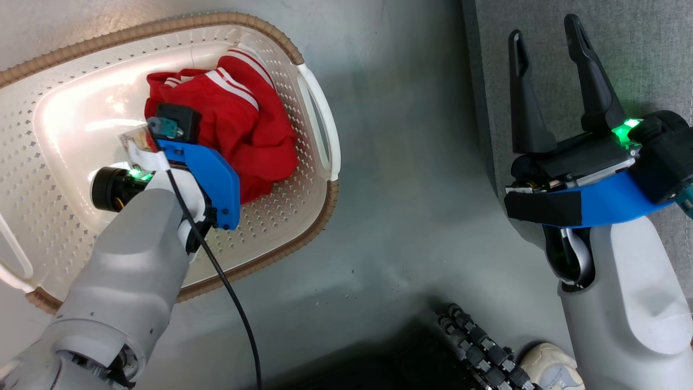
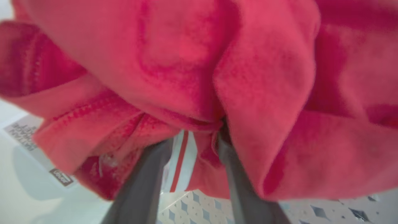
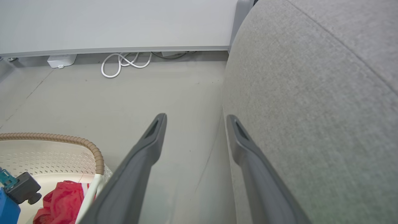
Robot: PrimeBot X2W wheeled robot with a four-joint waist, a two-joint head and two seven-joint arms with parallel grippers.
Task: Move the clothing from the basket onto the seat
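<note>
At left, on the floor (image 1: pixel 411 162): cream basket (image 1: pixel 319 135), red clothing (image 1: pixel 243 124) heaped toward its right side. Reaching down into that heap, left gripper (image 2: pixel 194 140), fingers (image 2: pixel 146 180) sunk in fabric, tips hidden; pinching or not, cannot tell. Farther right, right gripper (image 1: pixel 545 30), spread wide and empty, over the grey seat's (image 1: pixel 639 54) left edge.
</note>
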